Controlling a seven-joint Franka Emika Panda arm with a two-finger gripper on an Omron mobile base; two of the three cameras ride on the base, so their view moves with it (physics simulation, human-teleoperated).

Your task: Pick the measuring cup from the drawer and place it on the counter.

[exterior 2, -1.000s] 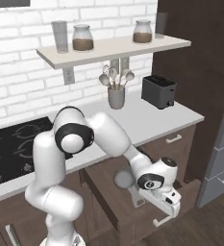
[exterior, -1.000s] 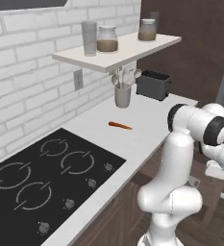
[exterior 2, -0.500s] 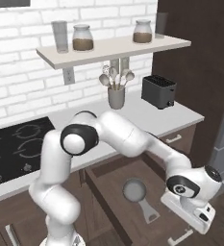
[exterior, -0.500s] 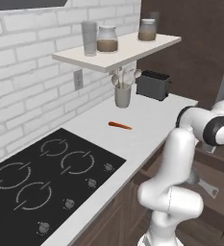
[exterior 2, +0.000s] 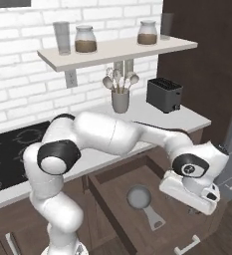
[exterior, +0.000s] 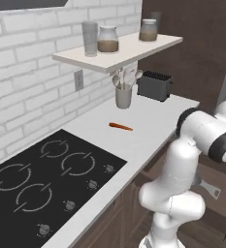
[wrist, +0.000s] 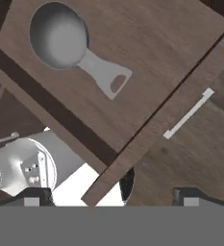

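Observation:
The measuring cup (exterior 2: 138,197) is a small round grey metal cup lying on the floor of the open dark brown drawer (exterior 2: 112,209), with its flat handle toward the drawer front. In the hand view the measuring cup (wrist: 58,34) sits at the upper left, and the drawer front's pale bar handle (wrist: 188,114) is at the right. My gripper (wrist: 111,197) hangs above the drawer's front edge, open, with its fingertips (wrist: 34,197) wide apart and nothing between them. It is apart from the cup. The pale counter (exterior 2: 187,117) runs above the drawer.
On the counter (exterior: 148,128) lie the black cooktop (exterior: 46,179), a thin orange-red stick (exterior: 120,127), a grey cylinder of spoons (exterior: 123,96) and a black toaster (exterior: 154,85). A wall shelf (exterior: 119,51) with jars hangs above. My arm's white links (exterior 2: 112,137) arch over the drawer.
The hand has swung right, from the drawer's front handle to above its front edge, and has risen a little. The cup, partly covered before, now lies in plain sight.

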